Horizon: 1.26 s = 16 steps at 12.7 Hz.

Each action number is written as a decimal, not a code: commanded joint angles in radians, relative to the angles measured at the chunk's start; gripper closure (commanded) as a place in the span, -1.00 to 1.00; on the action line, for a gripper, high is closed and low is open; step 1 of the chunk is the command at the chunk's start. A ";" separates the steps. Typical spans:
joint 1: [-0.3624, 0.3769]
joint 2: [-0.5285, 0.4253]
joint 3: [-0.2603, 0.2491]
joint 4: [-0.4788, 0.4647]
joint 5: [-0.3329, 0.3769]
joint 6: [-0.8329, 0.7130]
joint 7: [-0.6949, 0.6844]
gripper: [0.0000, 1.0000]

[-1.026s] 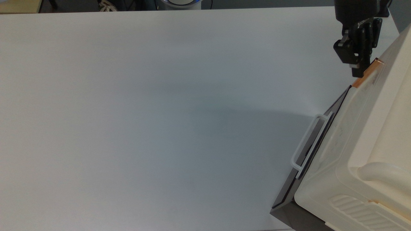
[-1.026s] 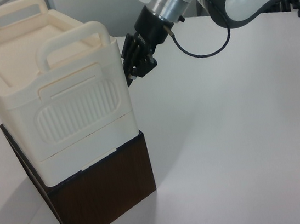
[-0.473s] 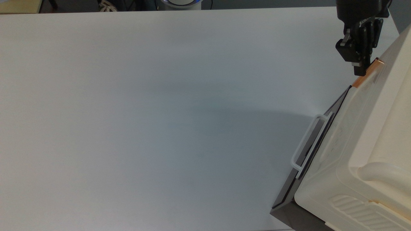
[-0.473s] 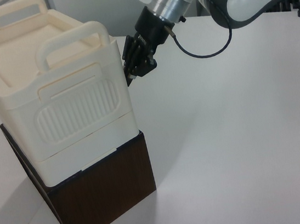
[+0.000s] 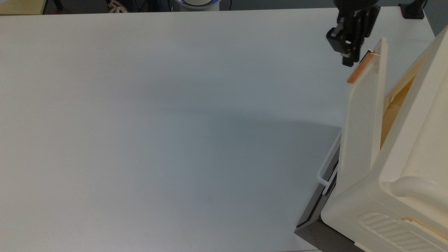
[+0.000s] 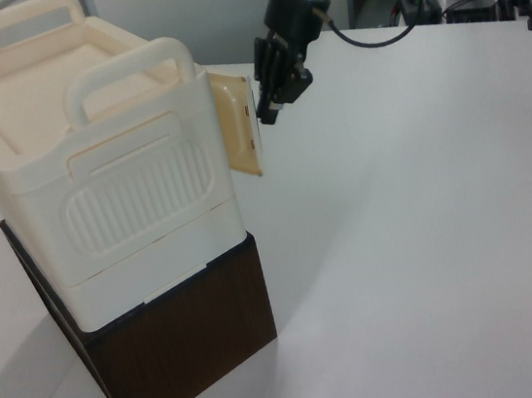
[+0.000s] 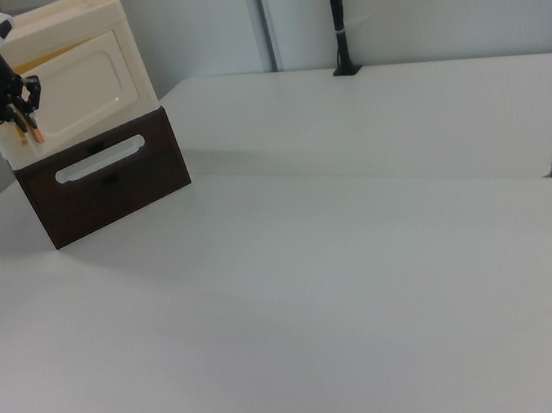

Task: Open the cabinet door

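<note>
The cabinet door is a cream panel with a copper-orange strip along its free edge. It stands swung partly out from the cream cabinet, and a gap shows the yellowish inside. My gripper is at the strip's far end, opening at the door's edge. In the left view the door juts out from the cabinet's far side with the gripper at its outer edge. In the right view the gripper is at the left edge of the door.
The cabinet sits on a dark brown box whose dark front panel carries a white bar handle, also seen below the door. The white table stretches wide to the top view's left. A black post stands at the table's far edge.
The door was flush against the cabinet and has swung outward. My gripper moved with its copper edge, towards the top view's left and upward. The dark panel has not moved.
</note>
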<state>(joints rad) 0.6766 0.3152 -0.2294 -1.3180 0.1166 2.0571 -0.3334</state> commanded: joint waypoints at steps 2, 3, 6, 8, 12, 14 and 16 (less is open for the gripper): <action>-0.112 -0.140 -0.072 -0.110 -0.003 -0.170 -0.023 0.21; -0.136 -0.157 -0.090 -0.112 -0.014 -0.202 -0.023 0.19; -0.218 -0.197 -0.117 -0.106 -0.116 -0.369 0.003 -0.50; -0.247 -0.203 -0.099 -0.106 -0.130 -0.384 0.020 -1.00; -0.512 -0.235 0.201 -0.104 -0.127 -0.382 0.286 -1.00; -0.739 -0.283 0.359 -0.142 -0.159 -0.464 0.456 -1.00; -0.779 -0.344 0.360 -0.179 -0.240 -0.560 0.467 -1.00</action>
<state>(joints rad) -0.0307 0.0723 0.0979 -1.4070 -0.0450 1.5725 0.0829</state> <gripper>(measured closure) 0.000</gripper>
